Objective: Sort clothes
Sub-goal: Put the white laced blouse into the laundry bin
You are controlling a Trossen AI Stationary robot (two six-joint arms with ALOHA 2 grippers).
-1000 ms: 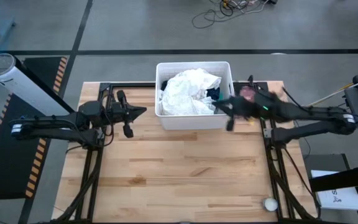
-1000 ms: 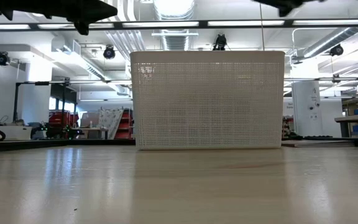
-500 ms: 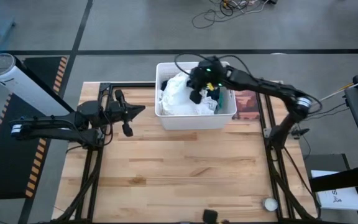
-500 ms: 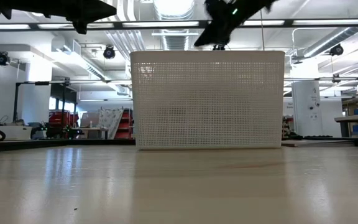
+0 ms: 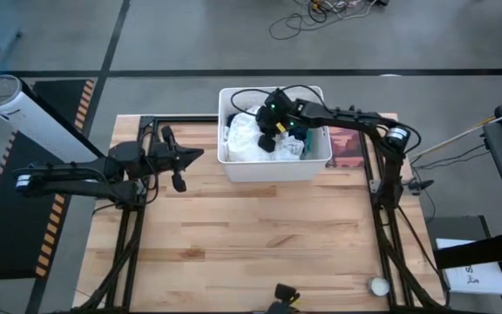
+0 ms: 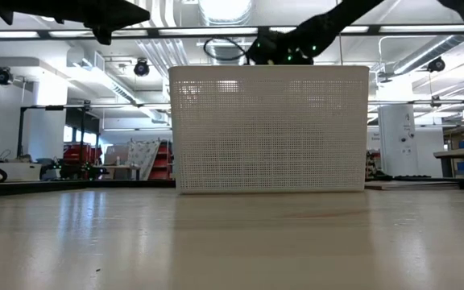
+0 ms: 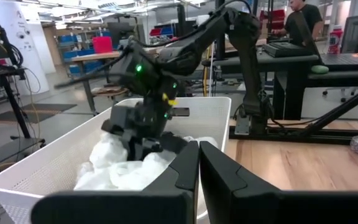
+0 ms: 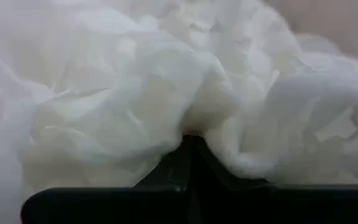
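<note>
A white plastic basket [image 5: 273, 170] stands at the table's far middle and also shows in the low view [image 6: 268, 129]. White garments [image 5: 247, 139] fill its left and middle, and a teal and a dark one [image 5: 298, 145] lie at its right side. My right gripper [image 5: 268, 141] reaches down into the basket from the right and is shut in the white garments [image 8: 135, 93]. It also shows in the left wrist view [image 7: 143, 148]. My left gripper [image 5: 197, 157] is shut and empty, waiting above the table just left of the basket. My right gripper presses its two closed fingertips into a white garment [image 8: 194, 121], coming slanting down from the basket's right side. The cloth bulges out on both sides of the fingertips. The garment lies on the heap in the basket.
A reddish-brown flat thing [image 5: 347, 144] lies right of the basket. A roll of tape [image 5: 378, 285] lies at the near right corner. The bare wooden table [image 5: 251, 235] stretches in front of the basket. A person [image 7: 303, 15] stands at a desk beyond the table.
My right gripper has swung from beside the basket's right wall toward the table's left, over the rim, and gone down into the white garments in the basket. The heap has been pressed down a little where it sits.
</note>
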